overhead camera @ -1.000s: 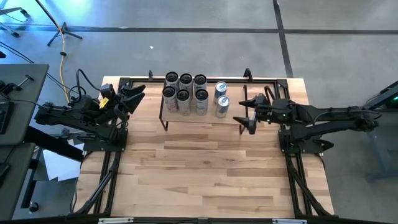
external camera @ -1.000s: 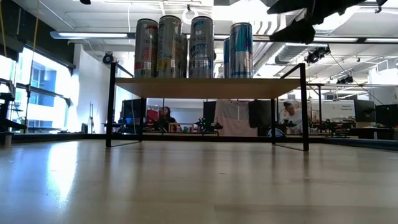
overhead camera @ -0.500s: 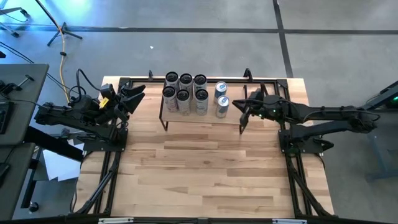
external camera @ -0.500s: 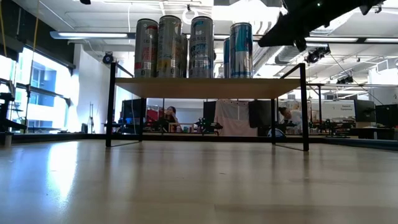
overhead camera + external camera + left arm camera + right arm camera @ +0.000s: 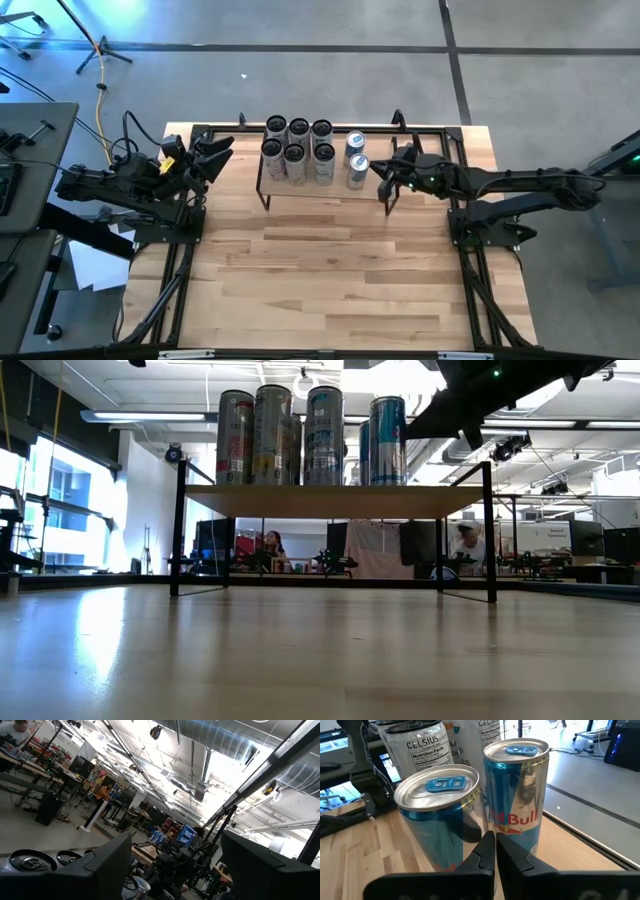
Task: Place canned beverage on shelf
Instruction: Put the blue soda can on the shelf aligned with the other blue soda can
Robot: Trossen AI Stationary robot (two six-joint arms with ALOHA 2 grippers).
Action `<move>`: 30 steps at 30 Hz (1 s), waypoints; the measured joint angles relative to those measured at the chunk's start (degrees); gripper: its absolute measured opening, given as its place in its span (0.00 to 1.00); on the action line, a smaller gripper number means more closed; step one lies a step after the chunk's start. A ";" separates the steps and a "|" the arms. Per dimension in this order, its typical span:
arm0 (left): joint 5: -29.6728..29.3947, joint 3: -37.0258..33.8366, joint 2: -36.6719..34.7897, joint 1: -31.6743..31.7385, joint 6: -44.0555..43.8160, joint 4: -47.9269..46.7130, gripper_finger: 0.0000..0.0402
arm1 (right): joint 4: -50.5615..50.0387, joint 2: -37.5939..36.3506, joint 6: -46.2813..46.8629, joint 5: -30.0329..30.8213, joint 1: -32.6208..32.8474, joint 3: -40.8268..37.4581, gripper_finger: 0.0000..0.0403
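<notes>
The shelf [image 5: 320, 192] [image 5: 335, 500], a low wood-topped rack on thin black legs, stands at the table's far middle. On it stand several silver cans [image 5: 296, 150] and two blue canned beverages [image 5: 357, 157] [image 5: 517, 795], all upright on their bases. My right gripper [image 5: 379, 173] [image 5: 495, 851] is shut and level, its tips at the gap between the two blue cans, on their right side. My left gripper [image 5: 218, 153] [image 5: 175, 865] waits open at the far left, raised off the table. My right gripper points its shut fingertips [image 5: 489, 847] level from the table's right at the gap between the two blue cans' walls [image 5: 470, 827]. I cannot tell whether they touch either can. Both cans stand upright on the shelf.
A black rail frame [image 5: 430, 130] runs along the table's far edge and sides. The wide wooden tabletop [image 5: 320, 270] spreads in front of the shelf. People sit at desks in the room beyond [image 5: 268, 545].
My right gripper has shut with nothing between its fingers. It has moved toward the table's left and far edge, tipping slightly down, up to the blue cans on the shelf. The cans have kept their places.
</notes>
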 joint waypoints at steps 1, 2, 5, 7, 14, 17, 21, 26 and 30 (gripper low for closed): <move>0.00 0.00 0.00 0.00 0.00 0.00 0.69 | 0.16 0.22 0.11 0.00 0.00 0.00 0.00; 0.00 0.00 0.00 0.00 0.00 0.00 0.69 | 0.08 0.41 0.28 -0.02 0.00 0.00 0.00; 0.42 0.00 0.00 0.00 -0.02 -0.02 0.69 | -0.22 0.43 1.14 0.00 0.00 0.00 0.00; 0.69 0.00 0.00 0.00 -0.02 -0.02 0.69 | -0.26 0.44 1.76 -0.02 0.00 0.00 0.00; 0.87 0.00 0.00 0.00 -0.11 0.00 0.69 | -0.32 0.43 3.19 -1.72 0.00 0.00 0.00; 0.87 0.00 0.00 0.00 -0.11 0.00 0.69 | -0.32 0.42 3.36 -3.40 0.19 0.00 0.00; 0.87 0.00 0.00 0.00 -0.13 -0.01 0.69 | -0.39 0.42 3.33 -3.52 1.16 0.00 0.00; 0.87 0.00 0.01 -0.02 -0.16 0.00 0.69 | -0.43 0.42 3.34 -3.47 2.14 0.00 0.00; 0.88 0.00 0.00 -0.02 -0.22 -0.02 0.69 | -0.54 0.42 3.89 -3.48 2.40 0.00 0.00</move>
